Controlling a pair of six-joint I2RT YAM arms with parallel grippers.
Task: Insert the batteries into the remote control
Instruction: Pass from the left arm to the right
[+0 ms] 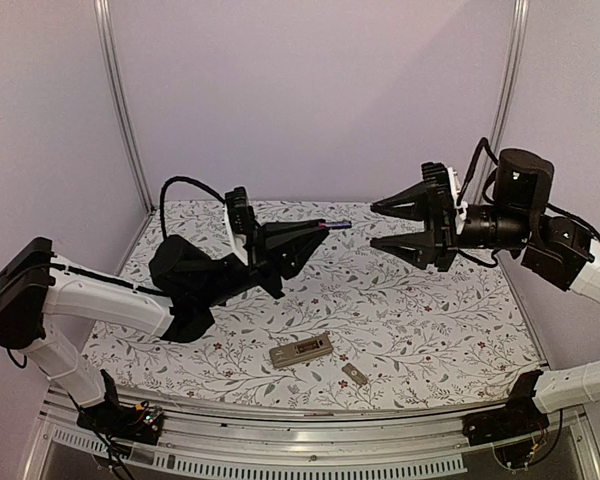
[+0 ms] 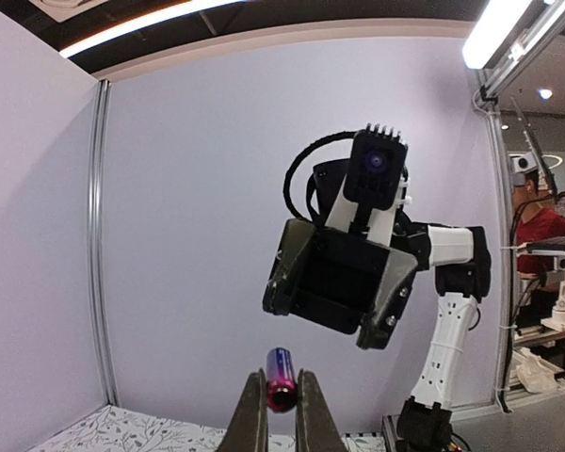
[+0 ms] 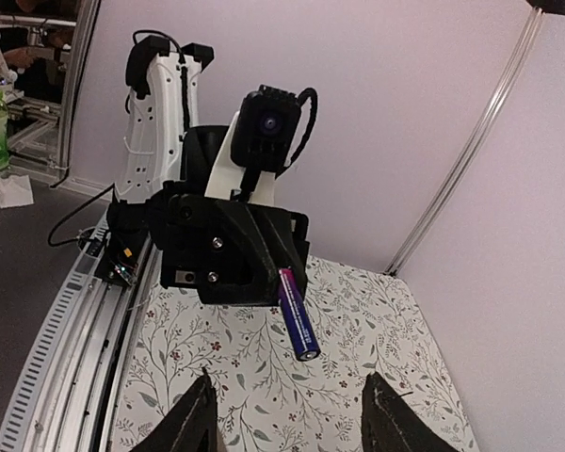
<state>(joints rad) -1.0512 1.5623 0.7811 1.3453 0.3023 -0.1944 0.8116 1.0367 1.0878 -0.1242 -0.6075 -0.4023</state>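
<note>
A slim blue and magenta battery (image 2: pixel 280 363) is pinched at one end between my left gripper's (image 2: pixel 282 374) fingers, held high above the table. In the top view it (image 1: pixel 338 225) sticks out to the right of the left gripper (image 1: pixel 323 228), pointing at my right gripper (image 1: pixel 377 224). The right gripper is open and faces it across a short gap. In the right wrist view the battery (image 3: pixel 297 320) hangs ahead of the empty open right gripper (image 3: pixel 287 379). The remote control (image 1: pixel 300 350) lies flat on the floral table near the front edge, below both grippers.
A small flat grey cover piece (image 1: pixel 354 375) lies just right of the remote, close to the table's front rail (image 1: pixel 310 420). Lilac walls with metal corner posts (image 1: pixel 120 110) close in the table on three sides.
</note>
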